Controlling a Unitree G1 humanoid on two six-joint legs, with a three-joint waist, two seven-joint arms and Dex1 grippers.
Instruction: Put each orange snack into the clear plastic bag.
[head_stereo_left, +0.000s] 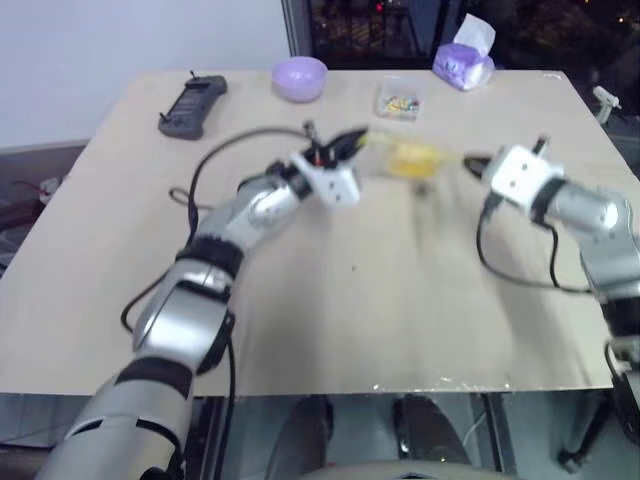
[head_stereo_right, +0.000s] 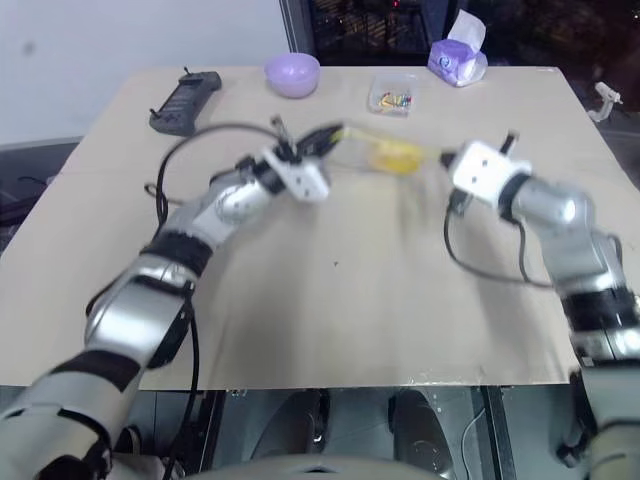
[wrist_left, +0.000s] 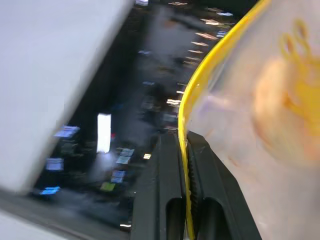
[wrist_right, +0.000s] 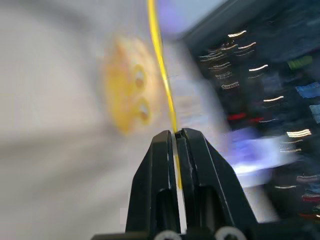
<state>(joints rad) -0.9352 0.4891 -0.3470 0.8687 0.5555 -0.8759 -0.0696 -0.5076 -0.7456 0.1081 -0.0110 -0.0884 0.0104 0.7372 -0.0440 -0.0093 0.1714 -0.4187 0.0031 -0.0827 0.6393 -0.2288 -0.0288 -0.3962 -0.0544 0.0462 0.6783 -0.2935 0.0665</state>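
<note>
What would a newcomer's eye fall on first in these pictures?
The clear plastic bag with a yellow seal strip, stretched above mid-table between the left gripper and the right gripper, each shut on an end. A round golden-orange snack shows through it.

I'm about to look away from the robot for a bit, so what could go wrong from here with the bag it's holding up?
Both the left gripper and right gripper pinch only the thin yellow strip of the clear plastic bag, so it might slip free. The orange snack inside could tumble out if the bag tilts. A dropped bag might hit the small clear box nearby.
</note>
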